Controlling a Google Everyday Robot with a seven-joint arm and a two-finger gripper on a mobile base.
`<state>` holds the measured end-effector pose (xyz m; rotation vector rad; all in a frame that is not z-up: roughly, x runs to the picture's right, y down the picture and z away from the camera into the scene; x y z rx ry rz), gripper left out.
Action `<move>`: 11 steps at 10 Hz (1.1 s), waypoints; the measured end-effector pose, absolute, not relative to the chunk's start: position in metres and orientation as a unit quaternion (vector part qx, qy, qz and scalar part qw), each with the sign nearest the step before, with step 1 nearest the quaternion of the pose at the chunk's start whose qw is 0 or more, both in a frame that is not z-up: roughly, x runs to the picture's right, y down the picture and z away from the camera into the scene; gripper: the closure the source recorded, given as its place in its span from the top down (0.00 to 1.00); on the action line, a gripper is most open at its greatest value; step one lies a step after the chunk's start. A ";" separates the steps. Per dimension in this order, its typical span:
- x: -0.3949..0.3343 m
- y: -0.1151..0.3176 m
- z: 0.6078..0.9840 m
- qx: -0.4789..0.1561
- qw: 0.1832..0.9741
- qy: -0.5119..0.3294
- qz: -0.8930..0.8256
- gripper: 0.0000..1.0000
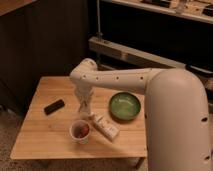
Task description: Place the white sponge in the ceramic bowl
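Single overhead-angled camera view. The white jointed robot arm [150, 87] is reaching in from the right side of the frame, across a light wooden table [50, 132], and bending down at its elbow near the table's middle.

The two-finger gripper [84, 107] is pointing straight down over the middle of the table, left of the round shallow green glazed ceramic bowl [124, 106] and just behind the small white cup with red contents [80, 131]. Finger state: cannot tell from this view.

The small off-white soft sponge [85, 111] is appearing as a pale lump right at the gripper's tip; whether it is at or above the table surface cannot be made out. Whether it is being gripped or merely touched cannot be made out either. It is outside the bowl, with bare table showing between the two.

The bowl is resting on the right half of the table, just left of the arm's large forward segment; its interior is showing only green glaze.

A longer white labelled bottle [105, 126] is lying on its side between cup and bowl, just in front of the gripper. A flat black bar [54, 106] is lying near the left edge, well apart from the rest.
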<state>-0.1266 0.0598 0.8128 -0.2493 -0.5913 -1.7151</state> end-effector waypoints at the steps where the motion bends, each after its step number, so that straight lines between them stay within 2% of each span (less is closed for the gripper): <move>1: -0.128 0.058 0.813 -0.105 0.609 -0.259 -0.742 0.11; 11: -0.120 0.011 0.823 -0.092 0.637 -0.271 -0.716 0.11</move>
